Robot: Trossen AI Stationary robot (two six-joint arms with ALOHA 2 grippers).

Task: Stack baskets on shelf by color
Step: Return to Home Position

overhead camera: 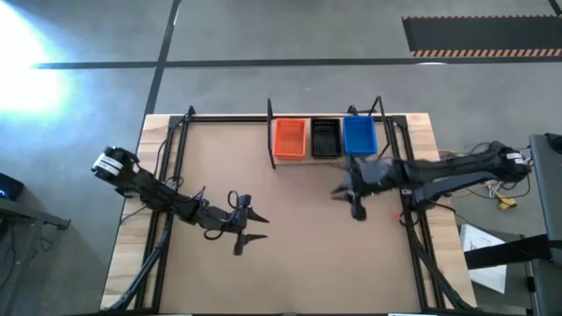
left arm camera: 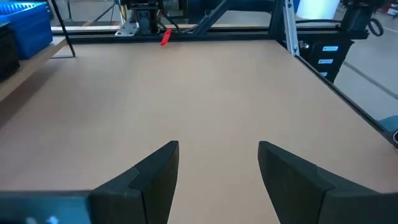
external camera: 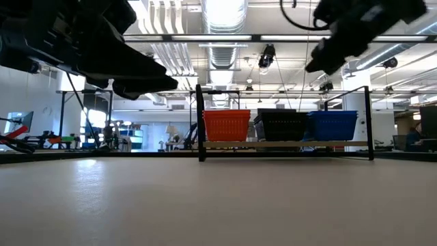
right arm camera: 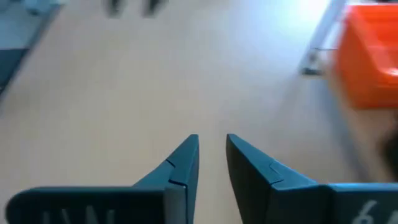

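Worktop: the large light wooden worktop (overhead camera: pixel 290 246) with black rails lies bare in front of the shelf, so we judge the sorting done and only parking the arms left.
Shelf: the light wooden board on thin black end frames (external camera: pixel 287 144) stands at the worktop's far edge, carrying all the baskets side by side.
Baskets: the orange perforated plastic basket (overhead camera: pixel 290 138), the black one (overhead camera: pixel 326 138) in the middle and the blue one (overhead camera: pixel 359 136) each keep to one colour. We cannot count how many nest in each.
Right arm: it reaches in from the right side, placed to serve the shelf's blue end.
Right tool: the right tool (right arm camera: pixel 212 140) hangs raised above the worktop, just in front of the blue basket. Its fingers seem only narrowly parted and grip nothing, though the wrist view is smeared.
Left tool: the left tool (left arm camera: pixel 218 148) waits over the worktop's left middle, well apart from the shelf, its fingers half open and empty.
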